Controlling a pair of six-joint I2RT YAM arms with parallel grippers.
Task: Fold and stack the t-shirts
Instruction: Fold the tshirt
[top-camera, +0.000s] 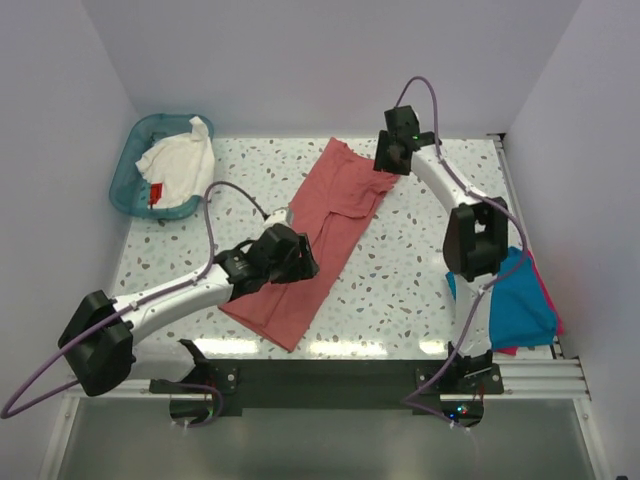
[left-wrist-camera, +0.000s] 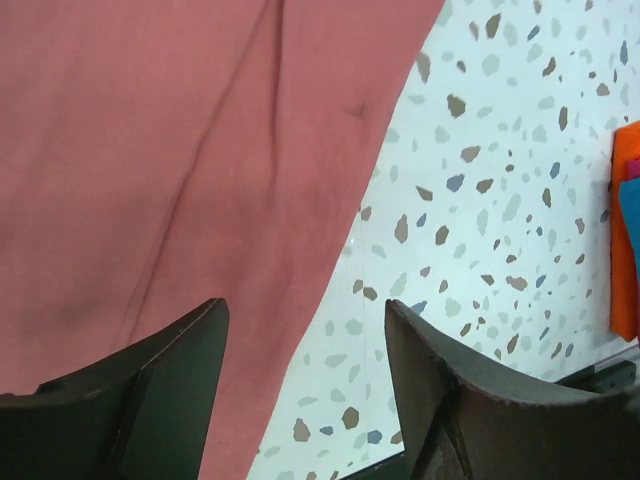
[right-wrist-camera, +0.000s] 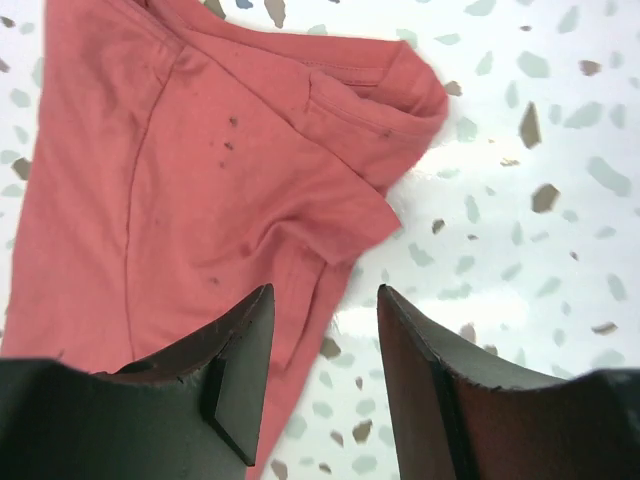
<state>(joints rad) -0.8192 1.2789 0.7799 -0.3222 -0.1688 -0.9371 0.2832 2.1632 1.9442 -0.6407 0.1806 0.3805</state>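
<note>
**Item 1.** Black shoulder joint of the left arm (top-camera: 97, 352), nearest the lens. It is sitting over the near left corner, and its white forearm is reaching inward.

**Item 2.** Left gripper (top-camera: 292, 256) (left-wrist-camera: 305, 312). It is hanging over the near half of the red shirt with its two dark fingers spread wide and nothing between them. In its wrist view one finger is standing over cloth and the other over bare table, straddling the shirt's right edge. The tips are not touching down.

**Item 3.** Right gripper (top-camera: 395, 155) (right-wrist-camera: 322, 295). It is hanging over the shirt's far right end, by the sleeve, with its fingers parted and gripping nothing.

**Item 4.** Salmon-red soft cloth short-sleeved t-shirt (top-camera: 340, 210) (left-wrist-camera: 150, 150) (right-wrist-camera: 200, 180). It is lying flat mid-table as a long narrow strip, running from near left to far right, with one sleeve doubled over at the far end.

**Item 5.** White speckled terrazzo table (top-camera: 400, 270), bearing everything listed.

**Item 6.** Teal plastic basket (top-camera: 122, 182) in the far left corner. It is holding a crumpled white cloth t-shirt (top-camera: 180, 165) that is showing a small red tag (top-camera: 155, 193).

**Item 7.** Folded teal-blue t-shirt (top-camera: 515, 300) at the near right edge. It is resting on a folded orange-red t-shirt (left-wrist-camera: 627, 155), and the right arm is crossing in front of the pair. This stack is lying well apart from the red strip.
</note>
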